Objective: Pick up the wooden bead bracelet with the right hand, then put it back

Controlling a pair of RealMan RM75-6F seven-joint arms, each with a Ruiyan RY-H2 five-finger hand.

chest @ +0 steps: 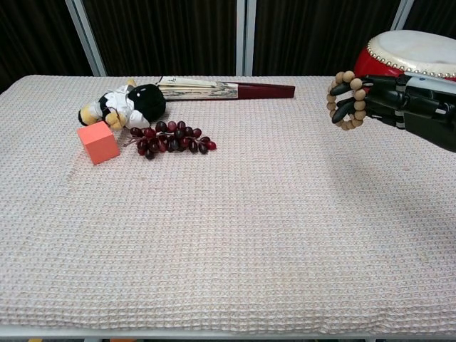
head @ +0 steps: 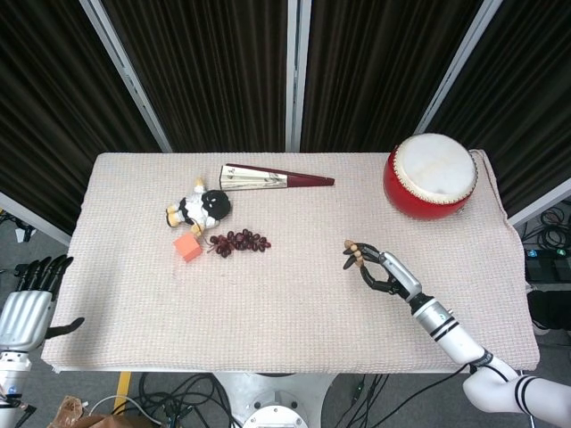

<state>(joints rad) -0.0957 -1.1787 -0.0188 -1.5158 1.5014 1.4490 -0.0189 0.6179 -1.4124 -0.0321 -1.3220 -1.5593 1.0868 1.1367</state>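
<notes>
The wooden bead bracelet is a loop of pale round beads hanging above the cloth at the right of the table. My right hand grips it, with dark fingers curled through the loop. In the chest view the bracelet hangs in front of the red drum. My left hand is off the table's left edge, higher than the table top, with its fingers apart and nothing in them.
A red drum stands at the back right. A folded fan, a plush toy, a bunch of dark grapes and an orange cube lie at the back left on the woven cloth.
</notes>
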